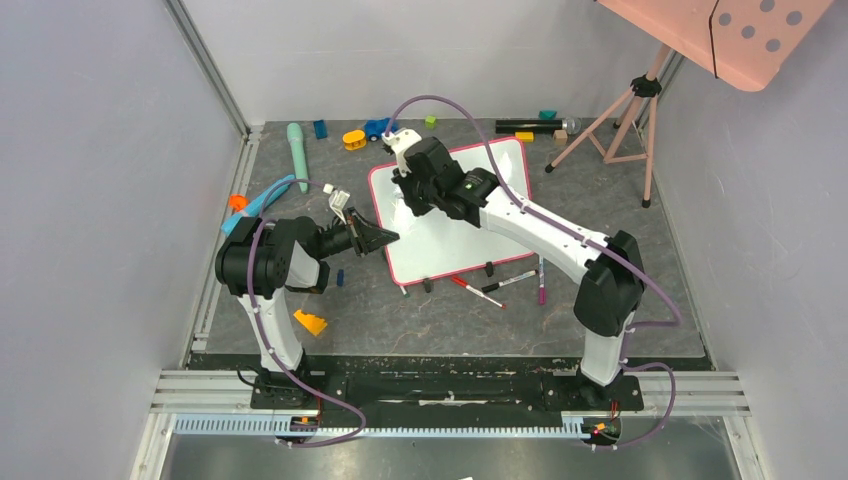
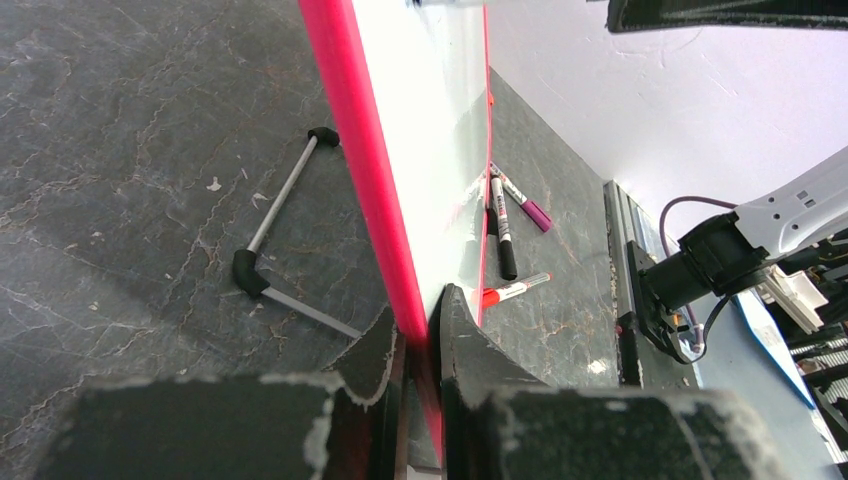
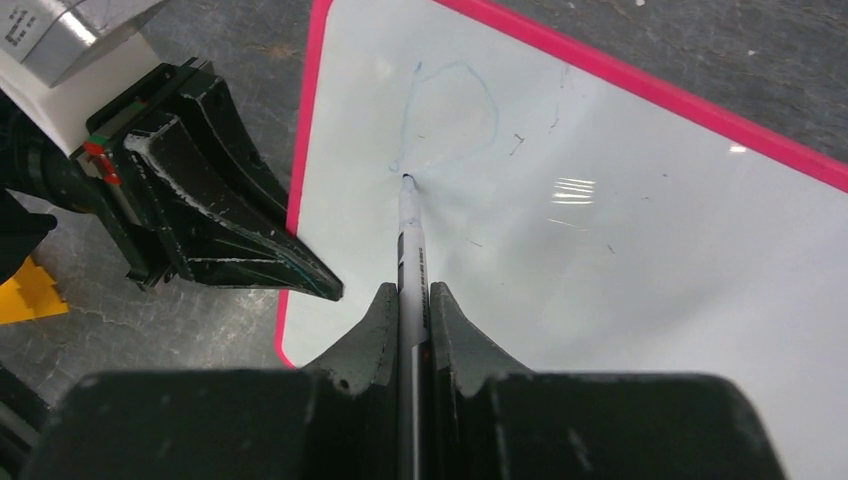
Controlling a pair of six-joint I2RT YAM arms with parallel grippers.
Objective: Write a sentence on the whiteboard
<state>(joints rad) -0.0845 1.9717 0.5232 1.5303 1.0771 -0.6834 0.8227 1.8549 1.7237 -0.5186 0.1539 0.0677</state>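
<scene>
A: What is the right end effector (image 3: 410, 295) doing?

B: It is clenched on a marker (image 3: 411, 235). The barrel runs out between the fingers, and the tip touches the whiteboard (image 3: 640, 260) at the foot of a faint bluish loop (image 3: 452, 110).

A: And the left end effector (image 2: 422, 318)?

B: It is clamped on the pink frame (image 2: 350, 130) at the board's left edge, one finger on each face. It sits just beside the spot where the marker is writing.

A: Where is the board?

B: It is mid-desk (image 1: 400, 320) and skewed, with one corner toward the back wall. Spare markers (image 1: 500, 283) lie just off its near edge.

A: How will it handle?

B: Probably light, stiff and slick. Pen pressure would likely slide or pivot it if nothing pinned it. The frame looks like the right hold, since it offers a lip and leaves the writing face free. The marker is thin and hard and is gripped well back from the tip, so it could swivel in the fingers. Light, even contact seems wise.

A: How far along is the task?

B: Only that loop shows, so the sentence looks barely begun.
</scene>
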